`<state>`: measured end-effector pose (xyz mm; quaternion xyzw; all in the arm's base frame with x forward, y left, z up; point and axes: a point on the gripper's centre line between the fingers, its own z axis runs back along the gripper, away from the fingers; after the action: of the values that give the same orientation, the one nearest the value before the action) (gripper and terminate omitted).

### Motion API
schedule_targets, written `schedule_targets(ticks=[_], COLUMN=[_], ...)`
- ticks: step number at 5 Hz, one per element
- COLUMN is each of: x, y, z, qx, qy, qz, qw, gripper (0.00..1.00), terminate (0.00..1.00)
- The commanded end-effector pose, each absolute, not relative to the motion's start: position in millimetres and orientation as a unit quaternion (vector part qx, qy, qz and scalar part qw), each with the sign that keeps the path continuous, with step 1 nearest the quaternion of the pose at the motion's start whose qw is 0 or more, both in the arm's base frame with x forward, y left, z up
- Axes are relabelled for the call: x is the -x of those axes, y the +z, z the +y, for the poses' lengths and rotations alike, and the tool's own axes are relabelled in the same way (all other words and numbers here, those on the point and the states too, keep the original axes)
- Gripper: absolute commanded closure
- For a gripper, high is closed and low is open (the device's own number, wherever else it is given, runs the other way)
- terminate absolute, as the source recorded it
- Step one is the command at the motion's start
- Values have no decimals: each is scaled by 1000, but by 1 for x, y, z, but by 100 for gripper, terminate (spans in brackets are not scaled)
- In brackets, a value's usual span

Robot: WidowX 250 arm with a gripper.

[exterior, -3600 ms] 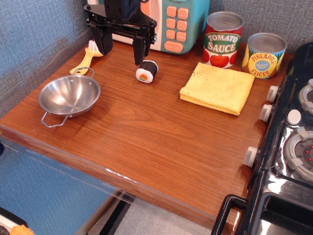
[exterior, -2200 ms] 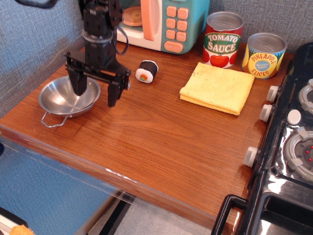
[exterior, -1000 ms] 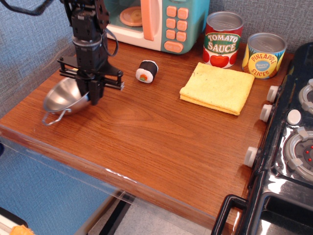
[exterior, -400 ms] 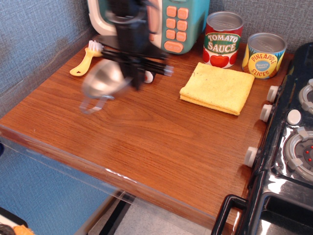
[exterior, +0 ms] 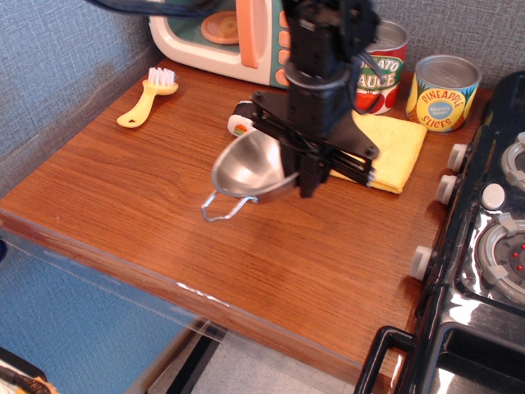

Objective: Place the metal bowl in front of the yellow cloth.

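Note:
The metal bowl (exterior: pixel 248 171) hangs tilted in the air over the middle of the wooden counter, one wire handle (exterior: pixel 223 211) pointing down toward the front left. My gripper (exterior: pixel 300 174) is shut on the bowl's right rim and holds it clear of the surface. The yellow cloth (exterior: pixel 395 148) lies flat at the back right; the arm hides its left part. The bowl is just left of the cloth and slightly nearer the front.
A sushi roll toy (exterior: pixel 239 121) sits behind the bowl. A yellow brush (exterior: pixel 148 96) lies at the back left. A toy microwave (exterior: pixel 220 33), a tomato sauce can (exterior: pixel 384 61) and a pineapple can (exterior: pixel 443 92) line the back. A toy stove (exterior: pixel 492 238) borders the right.
The gripper closed on the bowl's rim at the left of the counter, lifted it and carried it right toward the cloth. The brush is uncovered again.

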<state>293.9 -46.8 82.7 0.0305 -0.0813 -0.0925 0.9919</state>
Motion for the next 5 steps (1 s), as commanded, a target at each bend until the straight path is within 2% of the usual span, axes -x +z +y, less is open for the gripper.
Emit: schedule_targets(ticks=[1,3,4,5], x=[-284,-286,-288,-290], y=[74,60,57,57], z=[-55,-63,-66,-67], qx=[-18,18,26,24], qy=[-66,-87,-95,-101], qz=[-56,-29,-23,-22], qw=[996,996,995,994], gripper=[100,100,0,0], terminate=[0,0,0,0])
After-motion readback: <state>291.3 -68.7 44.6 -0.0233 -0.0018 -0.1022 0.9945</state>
